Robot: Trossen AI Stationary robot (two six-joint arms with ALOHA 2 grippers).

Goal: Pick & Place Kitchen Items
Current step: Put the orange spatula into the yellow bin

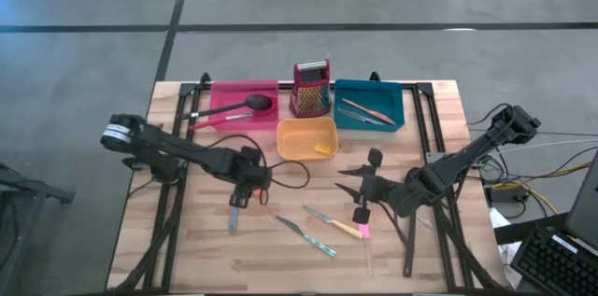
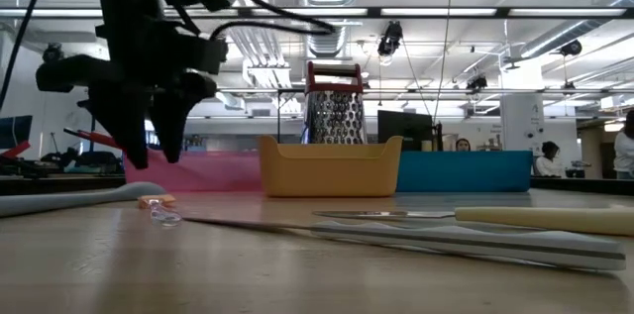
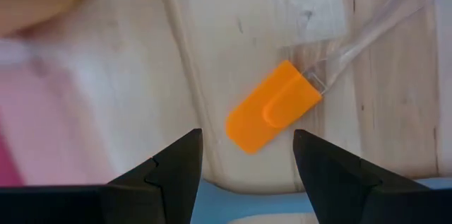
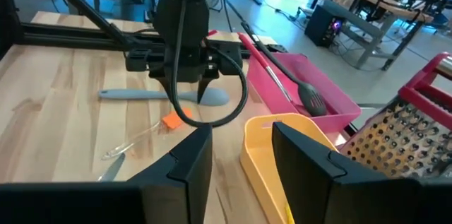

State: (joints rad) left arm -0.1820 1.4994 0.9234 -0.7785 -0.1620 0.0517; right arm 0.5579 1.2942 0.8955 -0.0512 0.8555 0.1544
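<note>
My left gripper [image 1: 245,191] hangs open, fingers pointing down, just above a small orange spatula [image 3: 272,107] with a clear handle [image 3: 367,26] that lies flat on the table. Its fingers stand on either side of the orange head without touching it. The low view shows its tips [image 2: 154,151] clear of the spatula [image 2: 157,200]. A grey-blue spatula [image 1: 234,214] lies beside it. My right gripper [image 1: 348,182] is open and empty over the table's middle right, pointing toward the orange tray [image 4: 282,146].
At the back stand a pink tray [image 1: 220,95] with a black spoon [image 1: 254,104], an orange tray [image 1: 285,142], a teal tray [image 1: 397,109] and a red box grater [image 1: 311,89]. Knives [image 1: 318,240] and a pink piece [image 1: 363,232] lie near the front.
</note>
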